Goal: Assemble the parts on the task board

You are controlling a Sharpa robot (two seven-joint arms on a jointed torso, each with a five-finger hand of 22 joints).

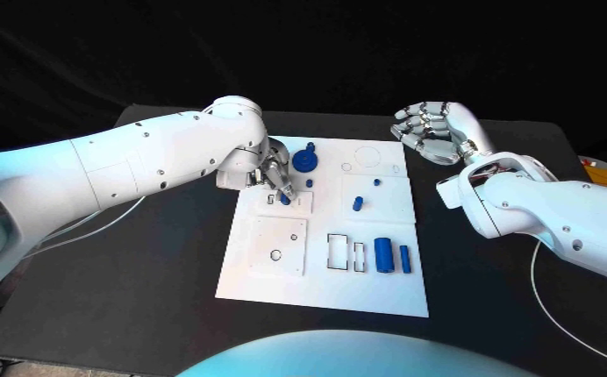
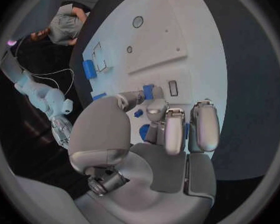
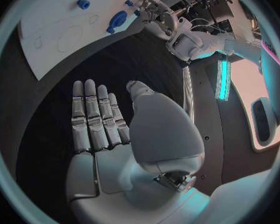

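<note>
- I am working over a black table (image 1: 152, 272) against a dark backdrop; the white task board (image 1: 323, 285) lies in the middle of it, running from the far side toward the near edge.
- On the left, my left hand (image 1: 268, 171) is down over the far left part of the board. Its fingertips (image 2: 149, 91) reach a small blue part (image 1: 285, 199) at a slot there; the wrist view suggests a pinch on that piece, but I cannot tell for certain whether it is gripped or only touched.
- Just beside that hand, toward the board's far edge, stands a larger blue round part (image 1: 305, 160), with a small blue peg (image 1: 310, 182) close by it. Both look seated, as far as I can judge.
- Nearer the board's middle, another blue peg (image 1: 358, 202) sits on a raised white square, and a blue bit (image 1: 374, 181) lies just beyond it.
- Along the near right part of the board, two blue blocks (image 1: 383, 254) rest beside an empty rectangular recess (image 1: 339, 252).
- The near left square plate (image 1: 278, 245) shows open holes, and a circular outline (image 1: 368, 157) at the far right of the board has nothing in it.
- On the right, my right hand (image 1: 432, 130) hovers off the board's far right corner, fingers spread, holding nothing.
- My reading: the job is partway along, with several recesses left to fill.
</note>
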